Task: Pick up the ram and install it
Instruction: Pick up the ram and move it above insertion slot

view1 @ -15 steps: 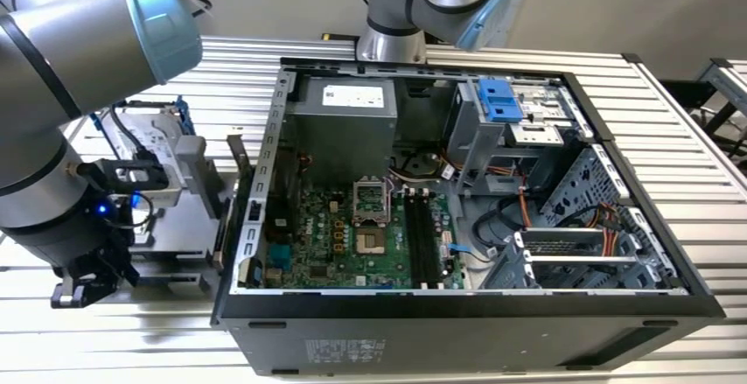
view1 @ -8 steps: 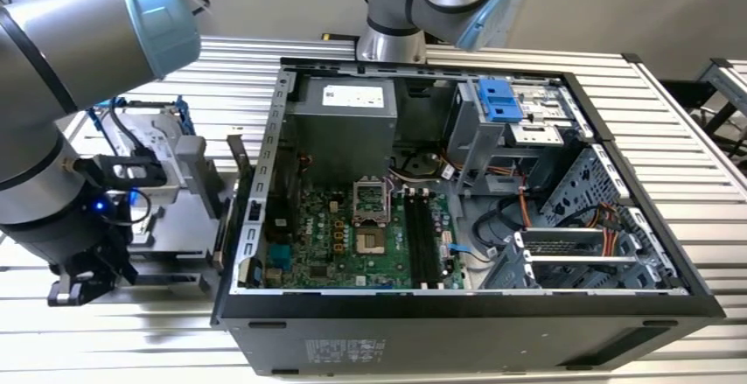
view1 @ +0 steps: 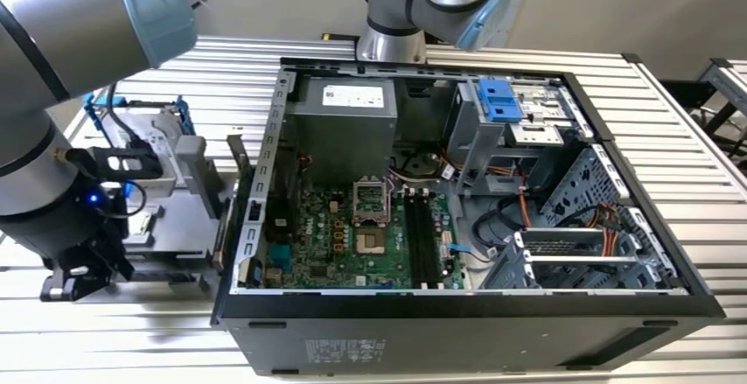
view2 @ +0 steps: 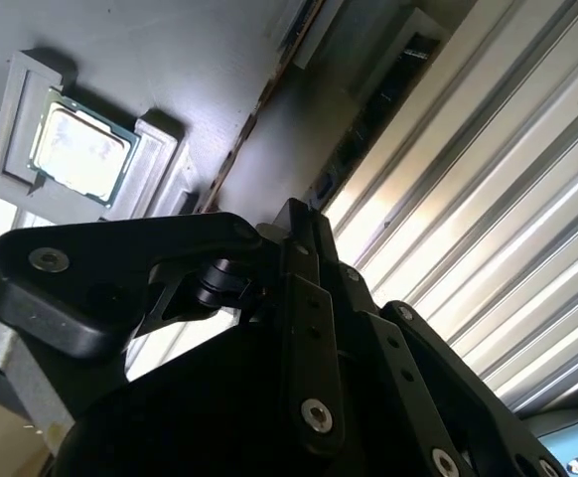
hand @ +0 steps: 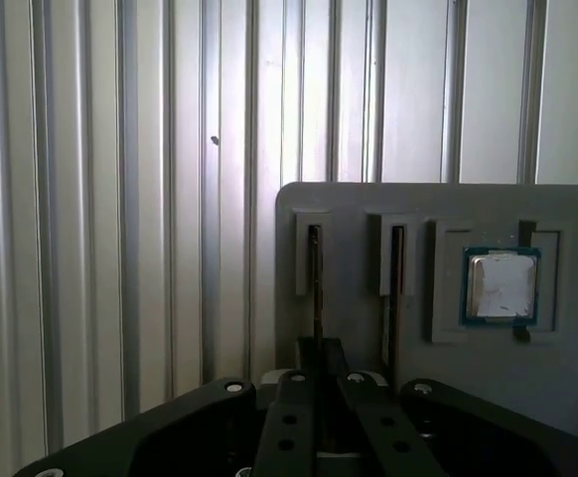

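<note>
Pick-up: my gripper (hand: 321, 350) sits over the ram (hand: 316, 268) in its holder (hand: 359, 204); I cannot tell if my jaws grip; straight lift needed

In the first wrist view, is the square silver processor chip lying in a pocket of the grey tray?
Yes, the processor chip sits flat inside a square pocket of the grey tray.

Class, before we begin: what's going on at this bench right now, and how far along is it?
A robot arm is working beside an open computer case on a ribbed metal table. Its gripper is down over a grey parts tray, lined up with the ram, which stands edge-on in a tray slot. A second stick and a processor chip sit alongside. The ram is not yet in the motherboard.
</note>
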Robot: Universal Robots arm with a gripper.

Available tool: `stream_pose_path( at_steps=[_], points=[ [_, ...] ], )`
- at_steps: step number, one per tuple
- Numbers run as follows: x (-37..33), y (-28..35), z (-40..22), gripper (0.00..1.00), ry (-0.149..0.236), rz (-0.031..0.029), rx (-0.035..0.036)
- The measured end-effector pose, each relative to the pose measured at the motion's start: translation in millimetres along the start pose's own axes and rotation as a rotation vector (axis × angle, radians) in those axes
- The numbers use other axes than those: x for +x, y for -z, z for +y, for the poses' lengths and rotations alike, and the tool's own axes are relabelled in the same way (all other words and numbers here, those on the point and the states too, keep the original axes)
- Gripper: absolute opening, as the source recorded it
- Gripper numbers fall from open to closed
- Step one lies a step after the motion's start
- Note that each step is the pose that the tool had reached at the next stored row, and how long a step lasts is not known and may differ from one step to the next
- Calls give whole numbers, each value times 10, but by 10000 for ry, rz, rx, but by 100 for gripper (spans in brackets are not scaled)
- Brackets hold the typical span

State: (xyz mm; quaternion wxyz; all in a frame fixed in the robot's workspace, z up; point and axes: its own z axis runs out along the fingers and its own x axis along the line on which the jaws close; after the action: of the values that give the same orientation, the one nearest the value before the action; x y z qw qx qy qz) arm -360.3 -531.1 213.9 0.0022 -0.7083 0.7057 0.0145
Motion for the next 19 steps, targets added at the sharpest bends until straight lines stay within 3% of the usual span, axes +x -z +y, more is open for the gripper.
stream_pose_path(
  at_steps=[19],
  points=[
    [-4,308,5,0,-2,-7,-1]
  ],
)
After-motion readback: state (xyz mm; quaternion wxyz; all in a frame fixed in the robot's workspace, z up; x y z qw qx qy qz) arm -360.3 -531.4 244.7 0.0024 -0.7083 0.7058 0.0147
